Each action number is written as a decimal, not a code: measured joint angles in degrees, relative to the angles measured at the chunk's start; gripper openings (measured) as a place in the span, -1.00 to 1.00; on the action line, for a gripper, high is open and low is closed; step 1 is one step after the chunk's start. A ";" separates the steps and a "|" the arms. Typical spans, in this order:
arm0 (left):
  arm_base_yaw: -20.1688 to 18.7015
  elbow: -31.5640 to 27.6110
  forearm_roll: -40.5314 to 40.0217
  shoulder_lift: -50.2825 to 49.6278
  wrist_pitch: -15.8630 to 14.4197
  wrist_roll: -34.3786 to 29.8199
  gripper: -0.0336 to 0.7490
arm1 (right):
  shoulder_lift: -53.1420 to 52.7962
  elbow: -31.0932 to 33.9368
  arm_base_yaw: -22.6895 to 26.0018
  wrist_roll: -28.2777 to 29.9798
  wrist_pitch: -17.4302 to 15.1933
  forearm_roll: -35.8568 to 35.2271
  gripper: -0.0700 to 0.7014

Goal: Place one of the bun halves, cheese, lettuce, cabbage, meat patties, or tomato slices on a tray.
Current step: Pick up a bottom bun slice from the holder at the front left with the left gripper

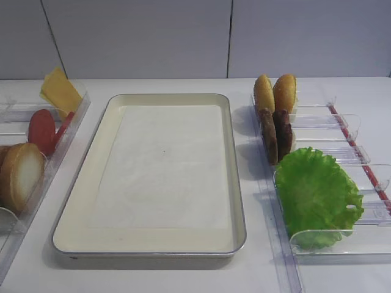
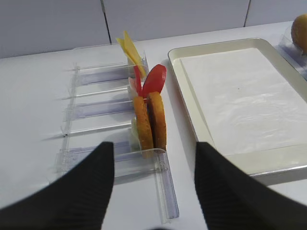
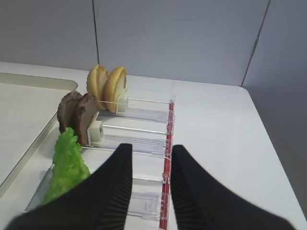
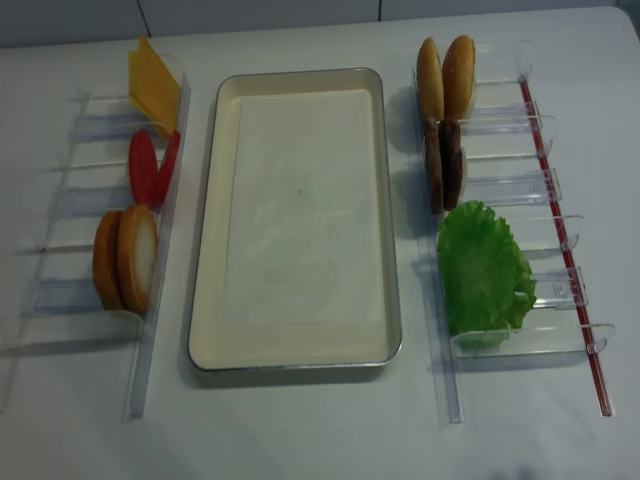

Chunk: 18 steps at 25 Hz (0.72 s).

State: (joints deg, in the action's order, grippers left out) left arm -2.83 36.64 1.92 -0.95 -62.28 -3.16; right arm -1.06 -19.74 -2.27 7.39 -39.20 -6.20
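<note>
Left wrist view shows the left gripper (image 2: 153,187) partly open, holding nothing, aimed at the round bun half with pale cut face and golden-brown rim (image 2: 157,120), which stands on edge in a narrow clear plastic rack (image 2: 115,160), likely so fingers can straddle it. Beside it, the large cream metal-rimmed tray (image 4: 205,300) with white paper liner holds nothing yet. Right gripper (image 3: 151,184) hangs narrowly parted, empty, short of its own rack
</note>
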 joint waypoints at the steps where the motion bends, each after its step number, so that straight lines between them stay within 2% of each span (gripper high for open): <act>1: 0.00 0.00 0.00 0.00 0.00 0.37 -0.01 | 0.00 -1.41 0.00 0.00 -2.03 -0.14 -0.17; 4: 0.00 0.00 0.00 0.00 -0.02 0.77 -0.01 | 0.00 -4.14 0.00 0.00 -8.33 -1.11 -0.17; 12: 0.00 0.00 0.00 -2.14 -1.83 1.12 -0.01 | 0.00 -5.34 0.00 0.00 -12.62 -2.02 -0.17; 18: 0.00 0.00 0.00 -3.16 -1.83 1.12 -0.01 | 0.00 -8.95 0.00 0.00 -21.98 -1.33 -0.17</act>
State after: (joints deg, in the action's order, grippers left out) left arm -2.83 36.64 1.92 -4.11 -64.11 -2.04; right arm -1.06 -28.69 -2.27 7.39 -61.18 -7.53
